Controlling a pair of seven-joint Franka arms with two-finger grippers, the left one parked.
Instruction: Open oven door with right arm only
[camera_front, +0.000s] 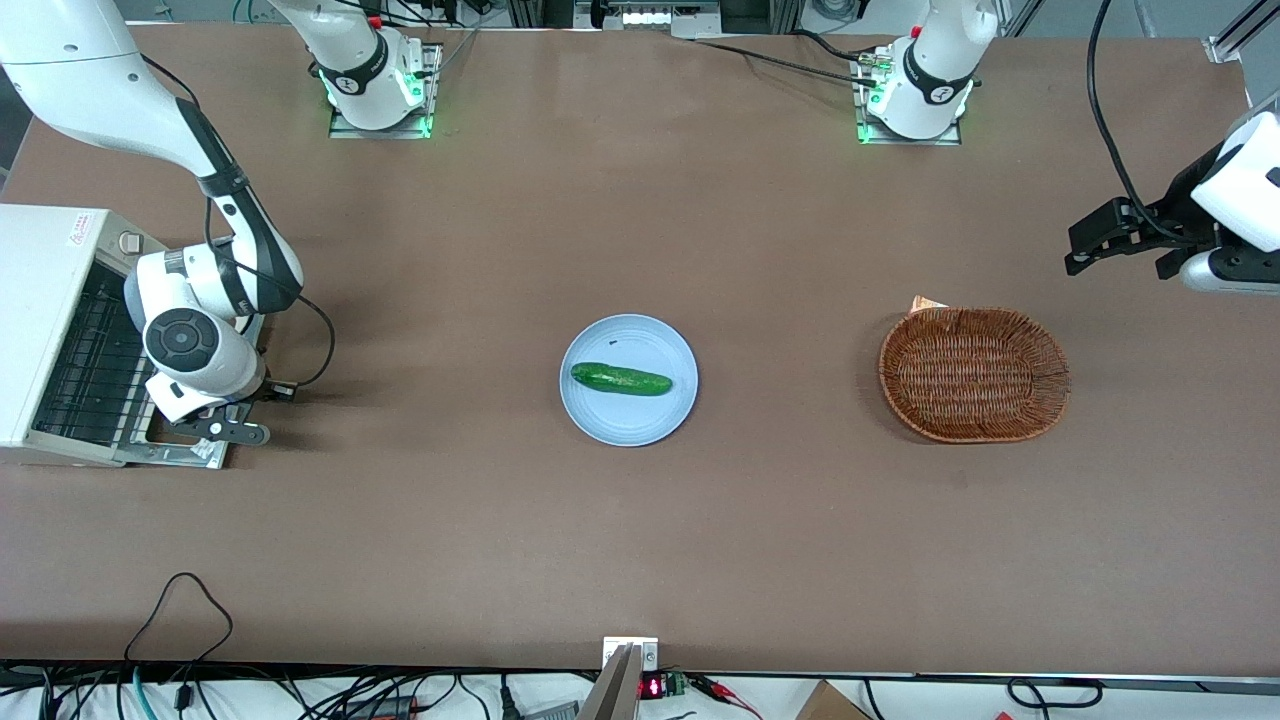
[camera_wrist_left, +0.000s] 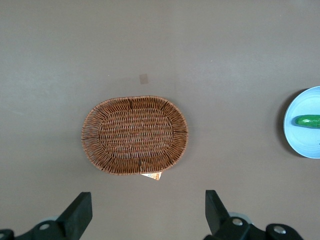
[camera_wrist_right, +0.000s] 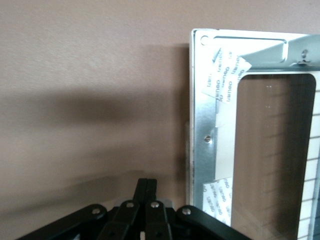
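Note:
The small white toaster oven (camera_front: 40, 300) stands at the working arm's end of the table. Its oven door (camera_front: 185, 455) is swung down and lies flat on the table in front of it, bare metal face up, with the wire rack (camera_front: 90, 370) inside showing. The right arm (camera_front: 190, 340) hangs over the door. Its black gripper (camera_front: 258, 435) is low at the door's outer edge, fingers pressed together on nothing. In the right wrist view the shut gripper (camera_wrist_right: 147, 186) sits just beside the door's metal frame (camera_wrist_right: 202, 125) and glass window (camera_wrist_right: 270, 150).
A light blue plate (camera_front: 600, 420) with a green cucumber (camera_front: 620, 379) sits mid-table. A wicker basket (camera_front: 975, 374) lies toward the parked arm's end; it also shows in the left wrist view (camera_wrist_left: 135, 135). A black cable (camera_front: 320, 340) loops from the right arm's wrist.

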